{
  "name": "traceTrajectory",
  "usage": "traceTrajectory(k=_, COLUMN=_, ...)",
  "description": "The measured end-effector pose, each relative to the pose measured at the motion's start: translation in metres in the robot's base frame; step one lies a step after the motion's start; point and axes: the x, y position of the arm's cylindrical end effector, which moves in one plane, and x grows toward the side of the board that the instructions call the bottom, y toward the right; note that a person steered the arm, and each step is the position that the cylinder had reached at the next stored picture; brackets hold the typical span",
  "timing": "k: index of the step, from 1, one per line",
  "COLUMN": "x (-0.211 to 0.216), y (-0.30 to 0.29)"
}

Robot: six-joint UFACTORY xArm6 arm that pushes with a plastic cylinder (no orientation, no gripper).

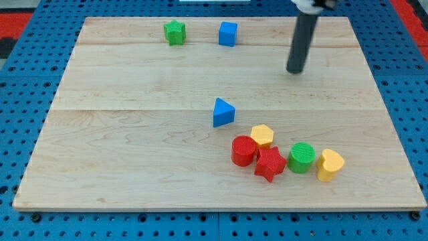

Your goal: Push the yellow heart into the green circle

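The yellow heart lies at the lower right of the wooden board, just right of the green circle and touching or nearly touching it. My tip is in the upper right part of the board, well above both blocks and apart from every block. The rod rises from it toward the view's top.
A red star, a red cylinder and a yellow hexagon cluster left of the green circle. A blue triangle sits mid-board. A green star and a blue cube sit near the top edge.
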Motion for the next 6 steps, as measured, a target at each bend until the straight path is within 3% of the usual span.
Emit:
traceTrajectory(k=2, x=0.12, y=0.031)
traceTrajectory(k=3, x=0.122, y=0.081)
traceTrajectory(k=4, x=0.176, y=0.094)
traceTrajectory(k=5, x=0.214, y=0.084)
traceTrajectory(k=6, x=0.193, y=0.039)
